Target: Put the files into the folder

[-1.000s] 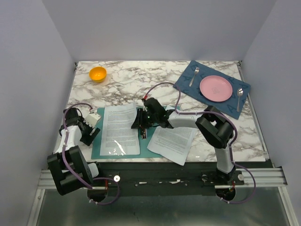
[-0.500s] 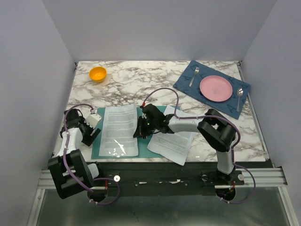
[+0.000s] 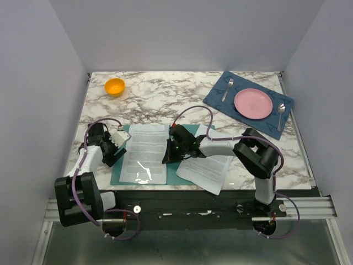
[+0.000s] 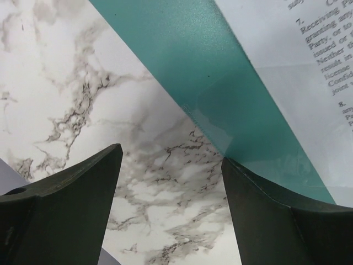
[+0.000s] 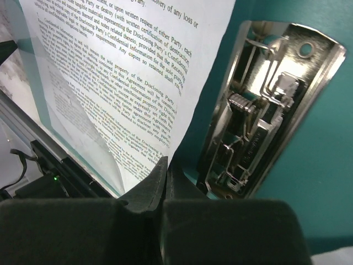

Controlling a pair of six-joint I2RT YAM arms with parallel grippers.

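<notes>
The teal folder [image 3: 175, 172] lies open near the table's front edge, with a metal clip [image 5: 265, 105] along its spine. One file [image 3: 144, 152] lies on its left half. My right gripper [image 3: 170, 157] is shut on that sheet's right edge, beside the clip; in the right wrist view the jaws [image 5: 166, 161] pinch the printed paper [image 5: 127, 77]. A second file [image 3: 207, 164] lies over the folder's right side and the marble. My left gripper [image 3: 117, 146] is open at the folder's left edge; its right finger [image 4: 265, 210] touches the teal edge [image 4: 220, 83].
An orange bowl [image 3: 115, 86] stands at the back left. A dark blue placemat [image 3: 218, 95] at the back right carries a pink plate [image 3: 253, 103], a fork [image 3: 228, 88] and a spoon [image 3: 281, 112]. The folder's near edge lies at the table's front edge.
My left gripper has moved right, up to the folder's left edge. The folder and the sheet on it have shifted slightly right. My right gripper has shut on the sheet.
</notes>
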